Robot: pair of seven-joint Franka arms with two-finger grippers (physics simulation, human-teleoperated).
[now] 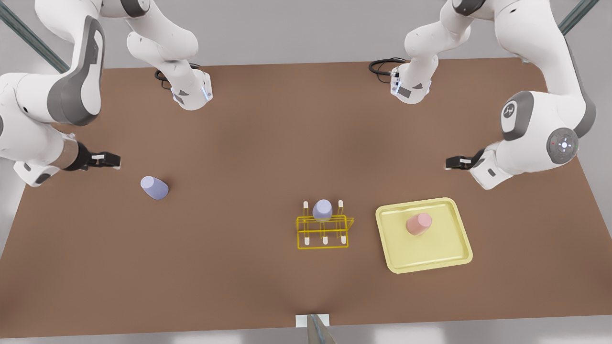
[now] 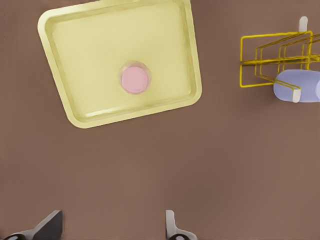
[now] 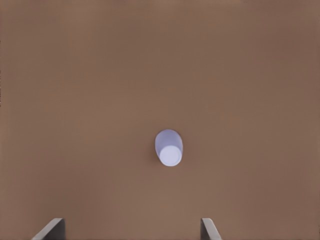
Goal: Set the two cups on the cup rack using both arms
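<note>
while both arms are parked high over the brown table (image 1: 239,143), nothing is being held by either one. the left gripper (image 1: 454,162) is seen on the front view's right, up above the pale-yellow tray (image 1: 449,253); its fingers (image 2: 172,227) are spread wide apart in the left wrist view, with only bare table between them. the right gripper (image 1: 107,160) is found on the front view's left, near the lavender cup (image 1: 154,187), and its fingers (image 3: 207,230) are held wide open too, the cup (image 3: 169,148) being seen well away from them in the right wrist view.

the lavender cup is stood mouth-down on the bare table, well apart from everything else. the pink cup (image 1: 419,223) is sat mouth-down inside the tray, about in the middle of it, as is also shown in the left wrist view (image 2: 135,80).

the cup rack (image 1: 322,231) is placed between the two cups, just beside the tray's edge but not touching it. a second lavender cup (image 1: 322,210) is already hung on one of the rack's back pegs, tilted with its base up. the other white-tipped pegs are left bare.
</note>
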